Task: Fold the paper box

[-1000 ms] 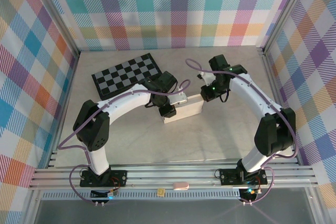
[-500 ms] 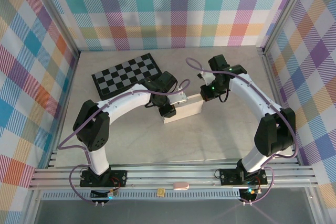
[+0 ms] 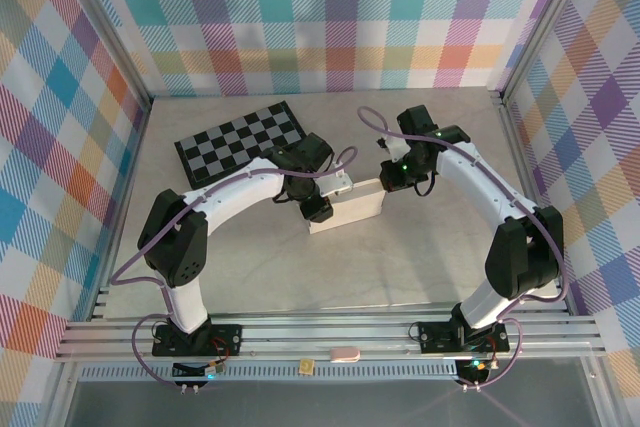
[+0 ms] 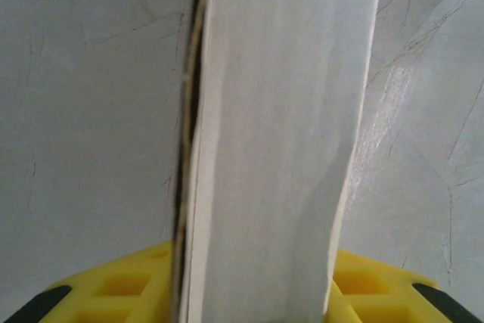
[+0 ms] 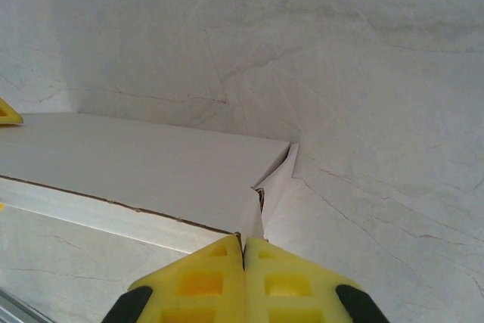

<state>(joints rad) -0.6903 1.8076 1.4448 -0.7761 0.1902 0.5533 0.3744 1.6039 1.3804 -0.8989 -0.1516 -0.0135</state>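
Observation:
The paper box (image 3: pixel 352 207) stands white and upright on its narrow side at the middle of the table, long side running left to right. My left gripper (image 3: pixel 318 205) sits at its left end. In the left wrist view the box (image 4: pixel 280 134) runs up between the two yellow fingers (image 4: pixel 113 289), which press on both sides of it. My right gripper (image 3: pixel 393 180) is at the box's right end. Its yellow fingers (image 5: pixel 189 281) are shut together, tips touching the corner where the end flap (image 5: pixel 276 183) of the box (image 5: pixel 136 164) stands slightly ajar.
A black-and-grey checkered board (image 3: pixel 240 144) lies flat behind the left arm. Plaid walls close off the back and both sides. Metal rails (image 3: pixel 330 332) run along the near edge, with a small pink object (image 3: pixel 345 353) on them.
The left wrist has shifted slightly toward the back and the box has moved a touch with it. The right arm has barely moved.

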